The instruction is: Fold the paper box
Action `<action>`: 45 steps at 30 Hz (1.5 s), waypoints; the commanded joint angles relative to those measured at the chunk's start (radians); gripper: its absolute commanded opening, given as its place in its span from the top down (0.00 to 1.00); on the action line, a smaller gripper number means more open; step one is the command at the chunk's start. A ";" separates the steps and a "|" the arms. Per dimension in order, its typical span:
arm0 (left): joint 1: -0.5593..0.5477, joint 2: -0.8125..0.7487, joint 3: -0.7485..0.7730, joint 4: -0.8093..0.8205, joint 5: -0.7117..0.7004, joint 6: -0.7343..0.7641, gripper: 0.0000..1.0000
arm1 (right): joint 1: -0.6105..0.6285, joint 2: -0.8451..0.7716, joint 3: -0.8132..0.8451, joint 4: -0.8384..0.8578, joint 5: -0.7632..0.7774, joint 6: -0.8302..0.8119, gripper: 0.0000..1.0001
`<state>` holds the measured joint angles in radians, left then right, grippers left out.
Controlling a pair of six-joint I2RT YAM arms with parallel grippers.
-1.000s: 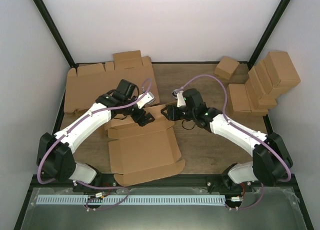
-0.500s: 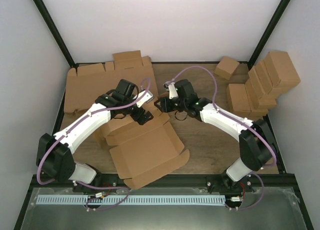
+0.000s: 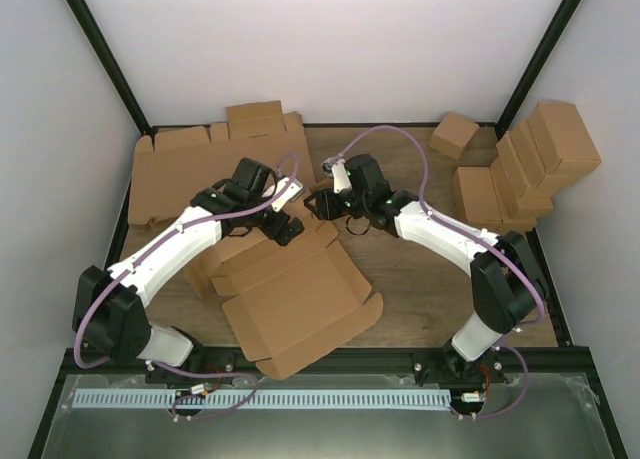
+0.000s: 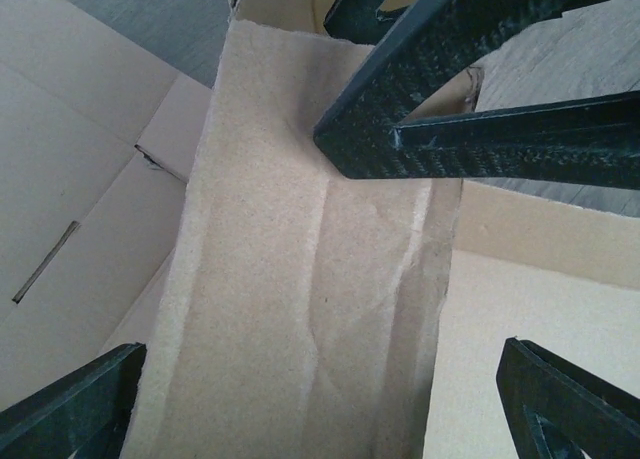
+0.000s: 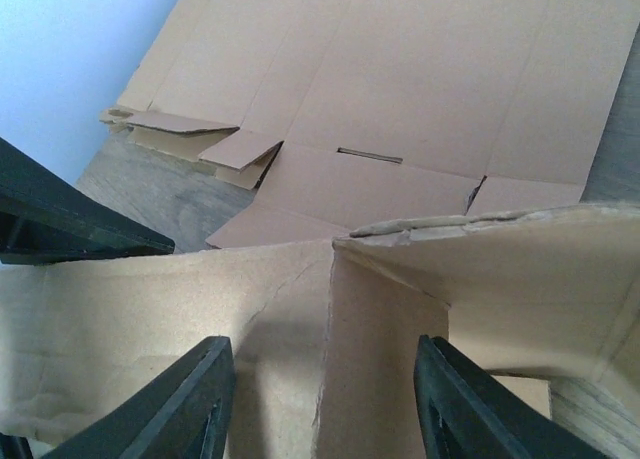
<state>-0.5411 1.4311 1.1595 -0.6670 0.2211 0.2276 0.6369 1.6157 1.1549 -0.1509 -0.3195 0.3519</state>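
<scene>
On your tabletop [image 3: 430, 279] the paper box [image 3: 300, 309] lies near, left of centre, its far edge raised between the arms, where your left claw [image 3: 289, 236] gapes wide around a flap and your right claw [image 3: 316, 204] stands half open astride a folded corner.

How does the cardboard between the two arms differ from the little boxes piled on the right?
The paper box lies spread open, only its far wall raised; the small boxes are closed up. The paper box is one wide sheet; the small boxes are several, stacked. Both are plain brown cardboard.
</scene>
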 commanded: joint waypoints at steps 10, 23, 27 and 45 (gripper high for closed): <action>-0.003 0.018 -0.024 -0.019 0.024 0.007 0.11 | -0.127 -0.085 -0.158 0.013 -0.135 0.017 0.36; -0.003 0.019 -0.024 -0.013 0.062 0.018 0.14 | -0.128 -0.132 -0.214 0.042 -0.156 0.016 0.22; -0.004 0.020 -0.027 -0.014 0.058 0.017 0.15 | -0.129 -0.172 -0.240 0.055 -0.121 0.014 0.14; -0.005 0.041 -0.028 -0.022 0.056 0.032 0.19 | -0.158 -0.199 -0.313 0.118 -0.203 0.061 0.00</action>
<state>-0.5442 1.4578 1.1366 -0.6907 0.2783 0.2436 0.4976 1.4513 0.8589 -0.0242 -0.4850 0.4088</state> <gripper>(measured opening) 0.812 0.997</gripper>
